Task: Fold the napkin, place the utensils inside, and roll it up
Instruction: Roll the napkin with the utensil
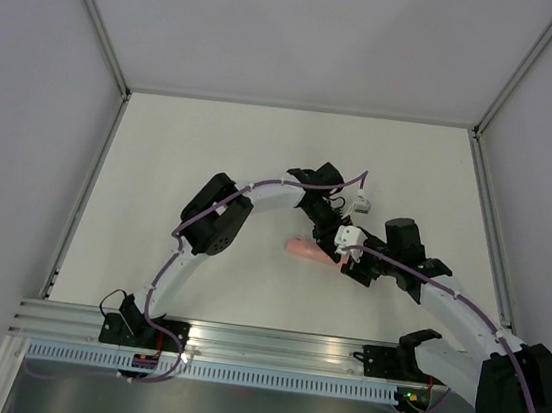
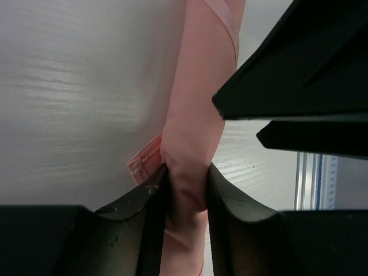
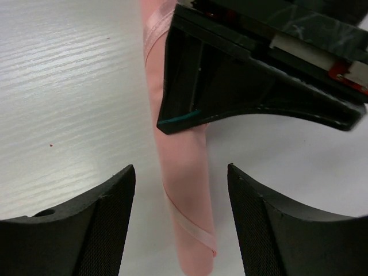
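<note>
Pinching the rolled salmon-pink napkin (image 2: 195, 109) near the middle, the left gripper (image 2: 187, 175) is clamped tight on it where it lies on the white table (image 1: 211, 158). The right gripper (image 3: 179, 169) straddles the same roll, jaws spread wide, touching neither side.

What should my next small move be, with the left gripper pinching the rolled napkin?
Probably open the left gripper and lift it clear. The napkin already lies as a tight roll on the table. The left jaws are pinched on it, and the right gripper straddles it, open and not touching. The right gripper seems about to close on the roll.
</note>
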You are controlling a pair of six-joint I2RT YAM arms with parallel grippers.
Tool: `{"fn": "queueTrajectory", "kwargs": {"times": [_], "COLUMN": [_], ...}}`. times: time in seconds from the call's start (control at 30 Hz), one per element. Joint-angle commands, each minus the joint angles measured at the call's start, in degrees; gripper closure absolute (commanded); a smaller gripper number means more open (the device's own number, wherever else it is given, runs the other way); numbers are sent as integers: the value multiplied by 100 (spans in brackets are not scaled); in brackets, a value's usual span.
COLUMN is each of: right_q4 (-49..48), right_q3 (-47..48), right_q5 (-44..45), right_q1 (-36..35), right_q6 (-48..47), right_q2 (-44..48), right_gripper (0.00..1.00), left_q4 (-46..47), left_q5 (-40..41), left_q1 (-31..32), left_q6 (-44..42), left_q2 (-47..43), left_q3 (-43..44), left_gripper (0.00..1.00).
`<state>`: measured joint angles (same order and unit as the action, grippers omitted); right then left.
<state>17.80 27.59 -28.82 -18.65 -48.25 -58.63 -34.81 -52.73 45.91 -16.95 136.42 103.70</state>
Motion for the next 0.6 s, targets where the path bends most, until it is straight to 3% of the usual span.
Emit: {"fn": "queueTrajectory", "kwargs": {"times": [0.0, 0.37, 0.43, 0.57], "right_q4": [-646, -1068, -1147, -1174], "right_q3": [-96, -176, -175, -158], "right_q5": [596, 1176, 1264, 1335], "right_q1": [-383, -973, -1008, -1009], "right_q6": [-36, 140, 175, 246], "right_q2": [-174, -895, -1027, -1133], "right_gripper": [29, 33, 37, 53], "left_q4": [-729, -914, -905, -905], "left_q5": [149, 140, 149, 175], "left_q1": [6, -3, -3, -12], "left_q6": [166, 174, 157, 139], "left_q2": [473, 614, 614, 544], "left_q3": [89, 273, 265, 273], "left_gripper": [62, 59, 57, 52]}}
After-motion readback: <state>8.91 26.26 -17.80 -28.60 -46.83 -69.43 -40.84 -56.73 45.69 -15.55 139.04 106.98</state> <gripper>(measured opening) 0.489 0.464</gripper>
